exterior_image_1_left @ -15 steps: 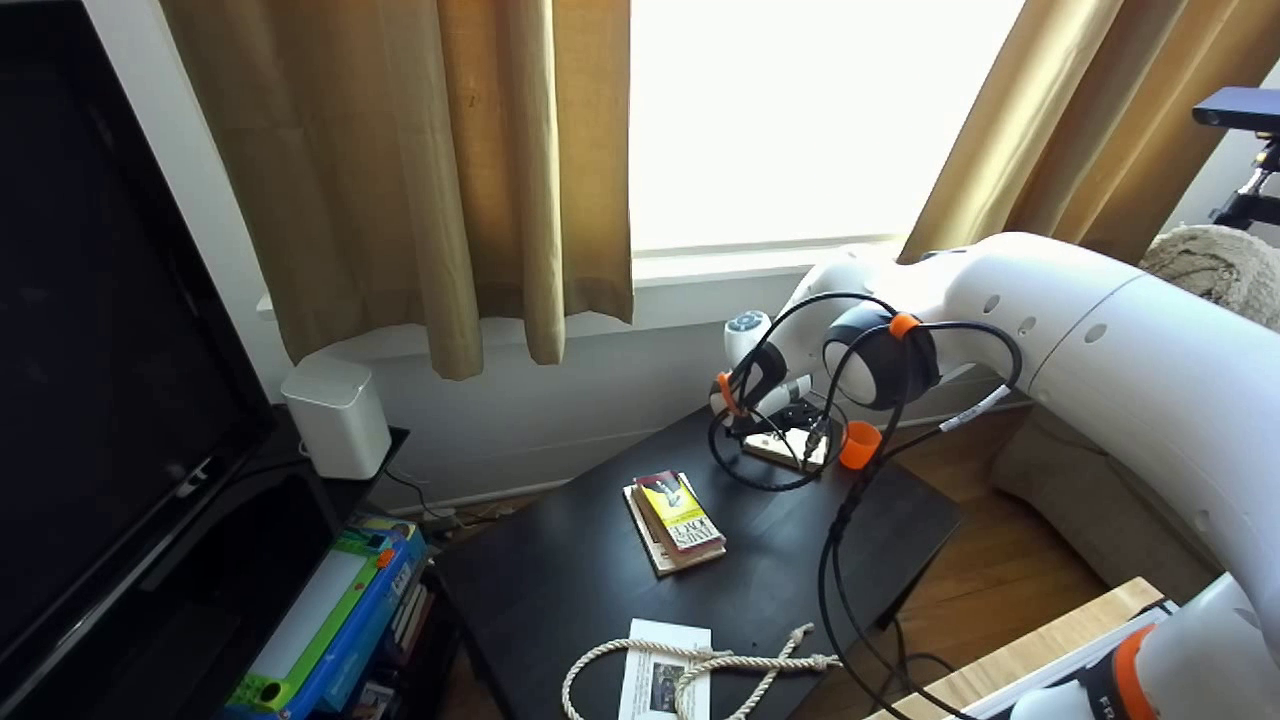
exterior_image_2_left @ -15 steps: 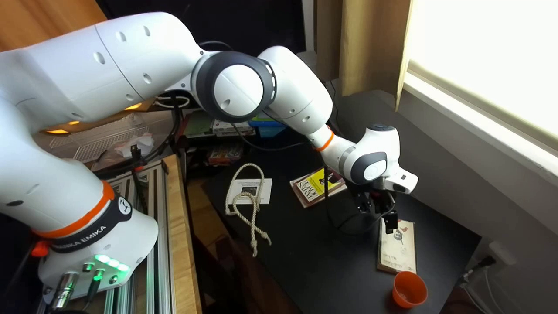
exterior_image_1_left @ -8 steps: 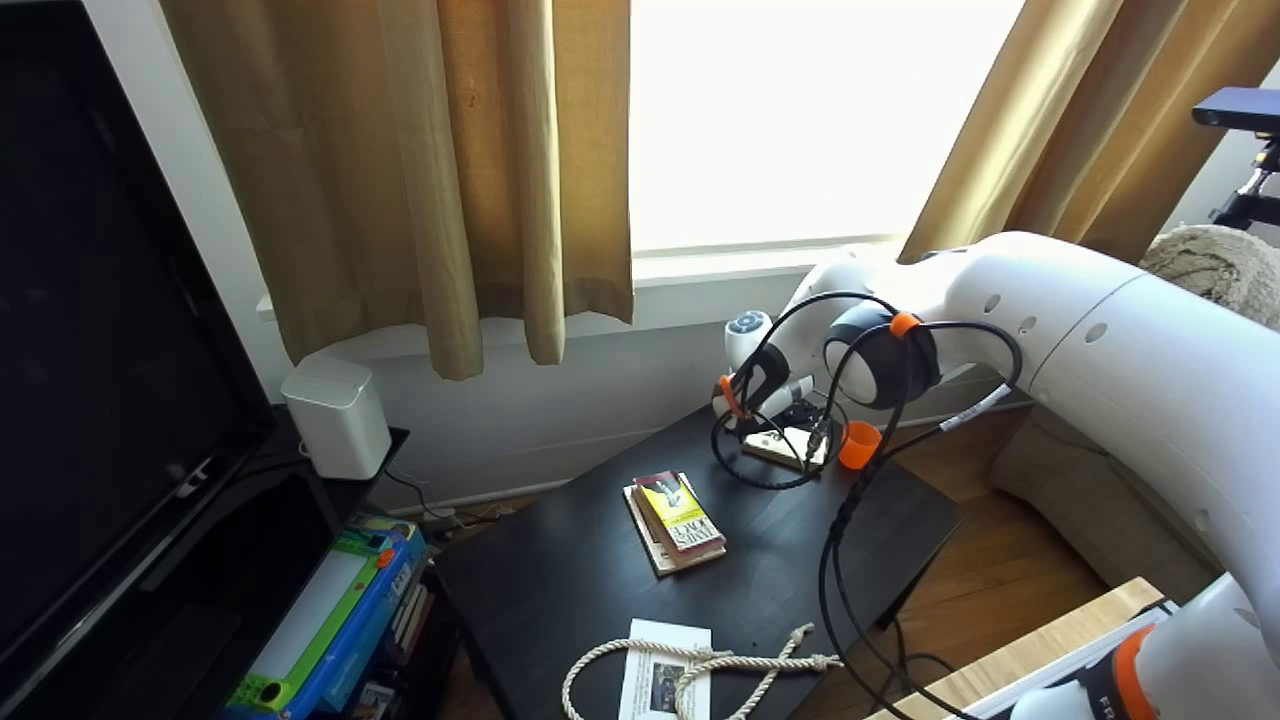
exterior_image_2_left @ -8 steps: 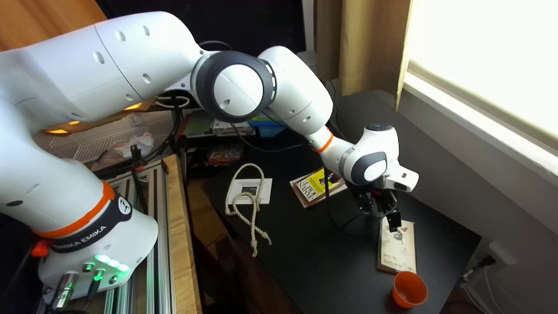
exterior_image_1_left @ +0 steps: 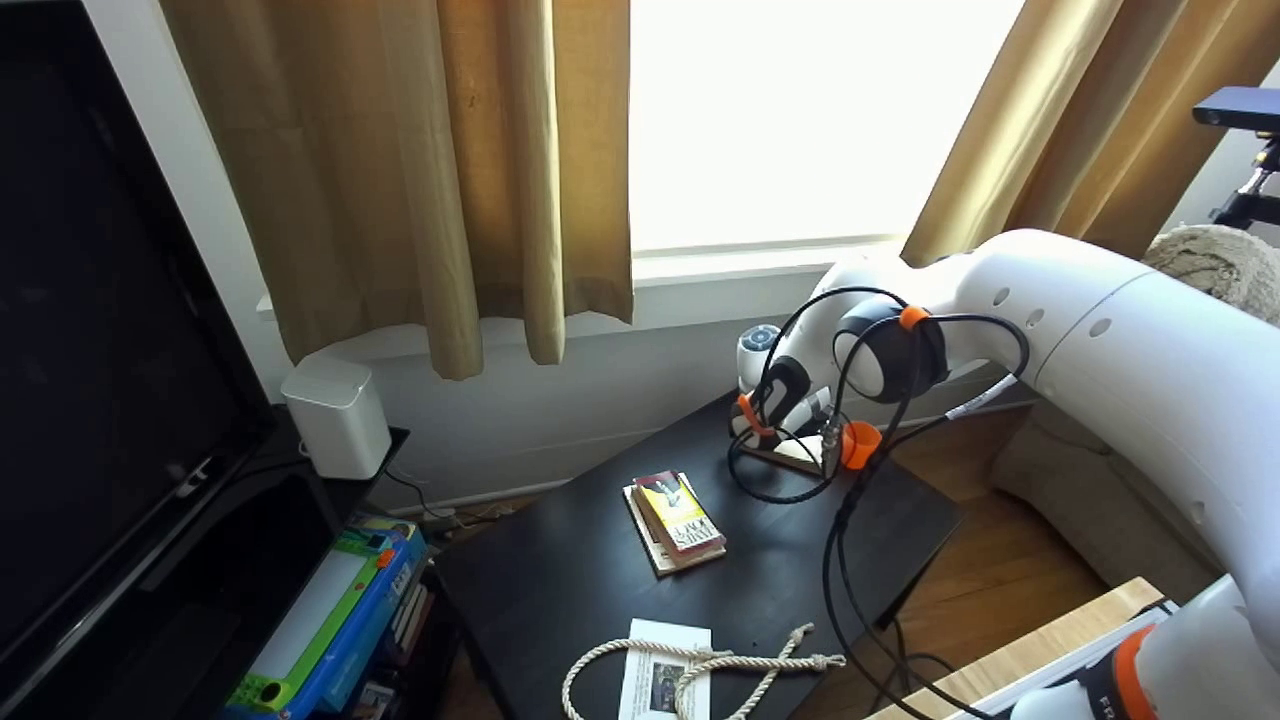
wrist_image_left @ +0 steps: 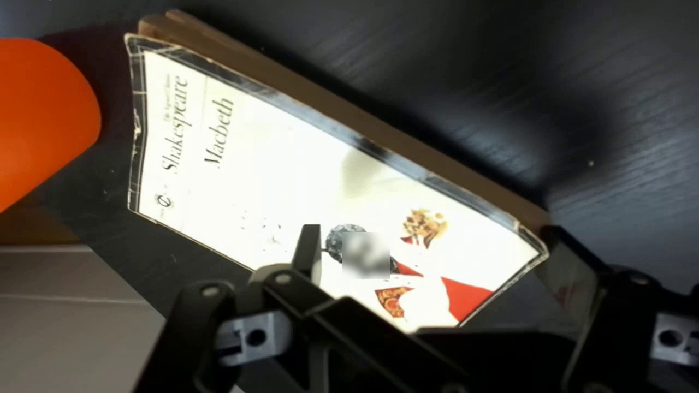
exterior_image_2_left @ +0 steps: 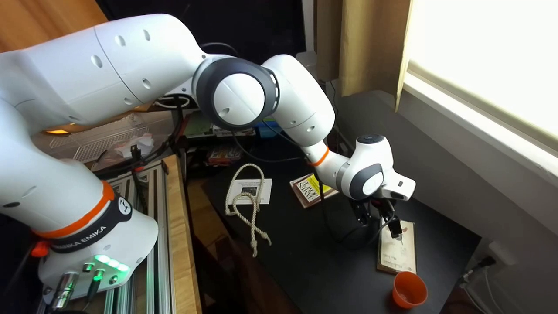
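Below my gripper [wrist_image_left: 431, 234] lies a worn paperback [wrist_image_left: 262, 164] titled Macbeth, flat on the black table [exterior_image_2_left: 331, 270]. The jaws stand wide apart with nothing gripped. In the wrist view the left finger [wrist_image_left: 307, 248] overlaps the cover, while the right finger [wrist_image_left: 573, 267] sits just past the book's corner, beyond its spine-like edge. Whether either finger touches the book I cannot tell. An orange cup [exterior_image_2_left: 409, 288] stands close to the book's other end and shows in both exterior views. In an exterior view the arm and cables hide part of the book [exterior_image_1_left: 800, 452].
A small stack of books with a yellow James Joyce cover [exterior_image_1_left: 682, 515] lies mid-table. Nearer the robot's base, a knotted rope [exterior_image_1_left: 745, 660] rests over a white sheet [exterior_image_1_left: 655, 632]. The wall and window sill [exterior_image_2_left: 479, 126] run beside the table; black cables loop around the wrist.
Over the last half second the wrist and gripper have come lower toward the Macbeth book and shifted slightly. The jaws have stayed apart. Books, cup and rope have not moved.
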Controlling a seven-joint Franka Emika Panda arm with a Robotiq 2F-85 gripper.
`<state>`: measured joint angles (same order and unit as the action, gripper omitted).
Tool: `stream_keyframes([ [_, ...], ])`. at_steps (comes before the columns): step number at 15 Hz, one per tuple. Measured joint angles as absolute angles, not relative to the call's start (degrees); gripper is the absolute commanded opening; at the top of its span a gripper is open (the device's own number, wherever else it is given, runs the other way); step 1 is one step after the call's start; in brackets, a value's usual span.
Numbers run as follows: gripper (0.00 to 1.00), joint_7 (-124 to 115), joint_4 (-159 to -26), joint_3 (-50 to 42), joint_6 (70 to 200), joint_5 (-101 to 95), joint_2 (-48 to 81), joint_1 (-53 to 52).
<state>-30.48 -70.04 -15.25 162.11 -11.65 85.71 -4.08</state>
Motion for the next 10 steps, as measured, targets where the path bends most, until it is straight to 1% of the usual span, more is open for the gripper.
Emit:
stream_keyframes([
  [1, 0.75, -31.2, -70.4, -15.0, 163.5, -12.6, 85.7, -3.7],
  [2, 0.68, -31.7, -70.6, -14.8, 164.4, -13.4, 85.7, -3.3],
  [3, 0.58, -32.3, -70.7, -14.4, 165.1, -14.1, 85.7, -3.0],
  [5, 0.44, -32.9, -70.7, -13.6, 165.5, -15.1, 85.6, -2.4],
  [9, 0.13, -33.8, -70.7, -12.2, 165.5, -15.9, 85.4, -1.5],
  [10, 0.07, -33.9, -70.7, -11.9, 165.5, -16.1, 85.3, -1.3],
])
